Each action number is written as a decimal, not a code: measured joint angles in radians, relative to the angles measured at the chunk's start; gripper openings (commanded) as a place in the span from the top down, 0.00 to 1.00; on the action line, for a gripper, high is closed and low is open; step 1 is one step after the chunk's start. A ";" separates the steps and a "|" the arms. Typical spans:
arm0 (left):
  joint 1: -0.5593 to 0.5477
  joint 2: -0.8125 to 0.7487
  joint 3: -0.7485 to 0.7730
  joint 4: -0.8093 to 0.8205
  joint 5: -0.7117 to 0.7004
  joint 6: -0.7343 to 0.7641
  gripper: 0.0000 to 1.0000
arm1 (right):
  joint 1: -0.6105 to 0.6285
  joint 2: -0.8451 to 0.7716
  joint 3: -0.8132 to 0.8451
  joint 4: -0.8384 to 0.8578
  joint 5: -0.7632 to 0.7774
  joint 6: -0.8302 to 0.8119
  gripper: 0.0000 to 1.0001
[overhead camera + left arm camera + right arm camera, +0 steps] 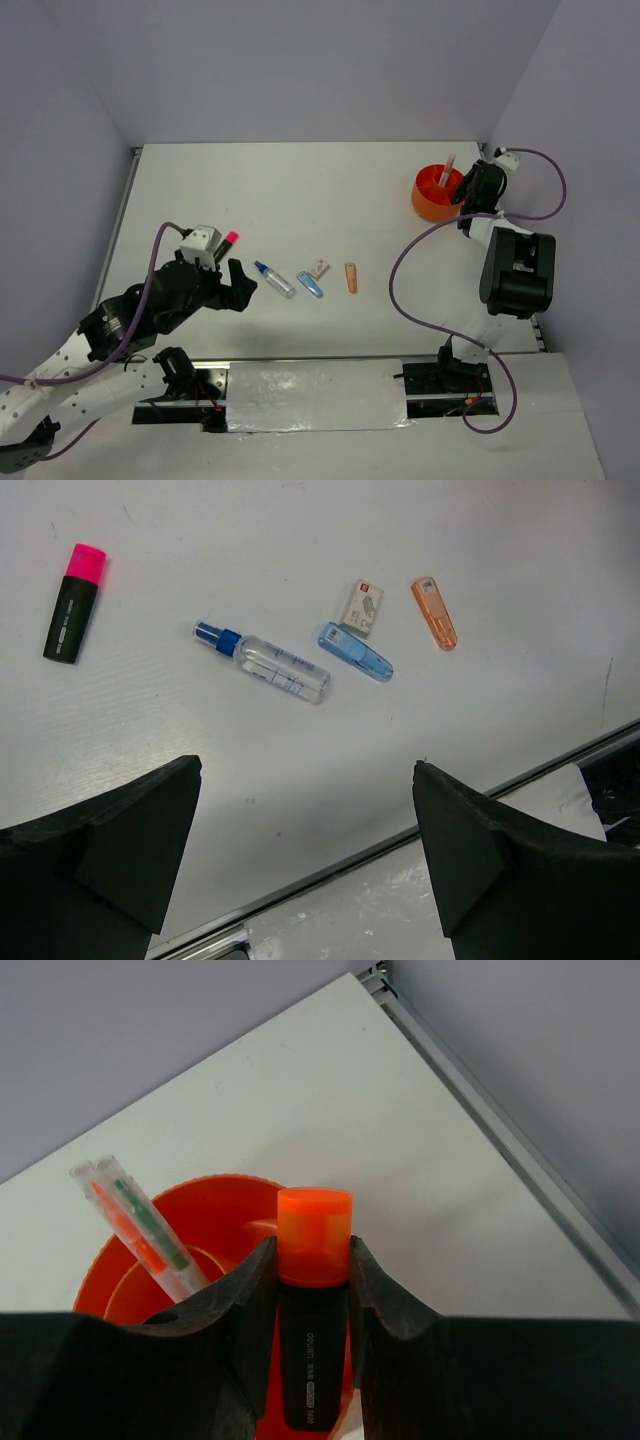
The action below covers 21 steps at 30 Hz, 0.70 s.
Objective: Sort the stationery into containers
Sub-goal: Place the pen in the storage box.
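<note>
R gripper is clamped on the orange-cap highlighter, held upright just over the orange tub at the far-right corner of the table. Two thin pens lean in the tub; can't tell which compartment. L gripper gapes wide, holding nothing. Beyond its fingers lie the pink-cap highlighter, blue-capped tube, blue clip, whitish block and peach piece, all apart from the fingers. Top view hides the held highlighter behind the R arm; only the R wrist cam shows the grip. Tub's dividers are mostly visible.
</note>
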 measured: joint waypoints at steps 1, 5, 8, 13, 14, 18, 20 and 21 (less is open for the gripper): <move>0.000 0.000 0.000 0.000 0.000 0.000 0.01 | 0.000 -0.011 -0.016 0.003 0.000 0.001 0.60; 0.000 -0.004 0.000 0.000 0.000 0.002 0.01 | 0.000 -0.060 -0.064 0.025 0.004 0.011 0.24; 0.000 -0.004 0.000 0.000 0.000 0.002 0.01 | 0.000 -0.091 -0.075 0.036 -0.001 0.014 0.02; 0.000 -0.004 0.000 0.001 0.000 0.002 0.01 | 0.000 -0.170 -0.076 0.033 -0.018 0.048 0.00; 0.000 -0.003 0.000 0.000 -0.002 0.002 0.01 | 0.000 -0.191 -0.076 0.031 -0.021 0.062 0.00; 0.014 0.021 0.001 -0.001 -0.028 0.002 0.01 | 0.010 -0.294 -0.055 -0.071 -0.021 0.146 0.00; 0.043 0.060 0.006 -0.001 -0.043 0.003 0.01 | 0.038 -0.354 -0.039 -0.157 -0.012 0.183 0.00; 0.070 0.089 0.009 0.000 -0.049 0.006 0.01 | 0.064 -0.385 -0.037 -0.191 -0.010 0.197 0.00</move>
